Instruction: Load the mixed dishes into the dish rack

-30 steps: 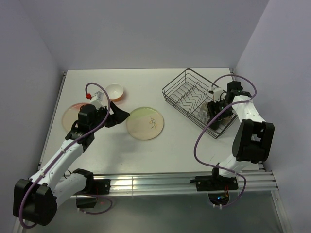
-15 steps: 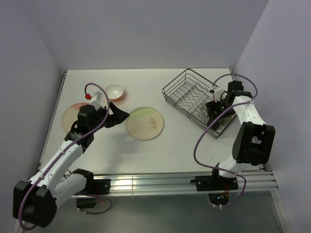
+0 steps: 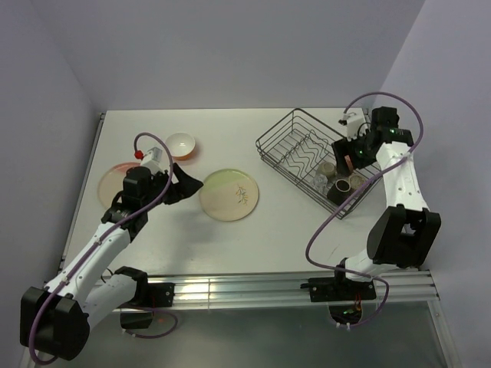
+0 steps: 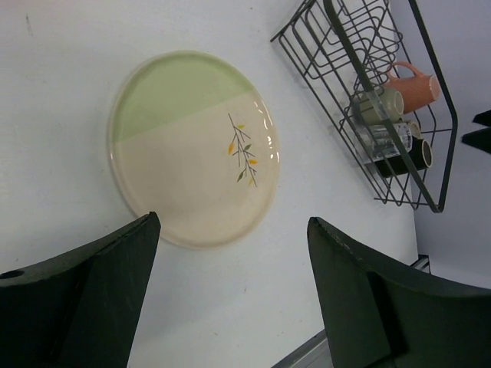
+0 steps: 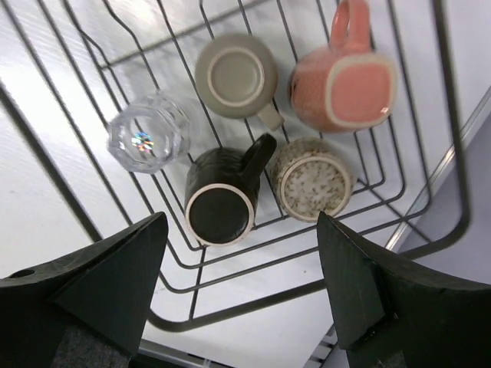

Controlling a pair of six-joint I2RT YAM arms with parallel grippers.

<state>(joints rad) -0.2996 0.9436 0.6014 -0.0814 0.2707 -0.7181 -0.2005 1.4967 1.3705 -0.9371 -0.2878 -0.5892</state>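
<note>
While the pink cup, grey-green cup, brown cup, speckled bowl and clear glass sit in the dish rack, the cream-green plate, pink-cream plate and orange bowl lie on the table; left end effector and right end effector gape empty.

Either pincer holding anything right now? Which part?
Nothing held. Left pincer open near the sprig plate; right pincer open above the brown cup in the dish rack.

Cream-green sprig plate, pink cup, brown cup, speckled bowl, dark wire rack
</note>
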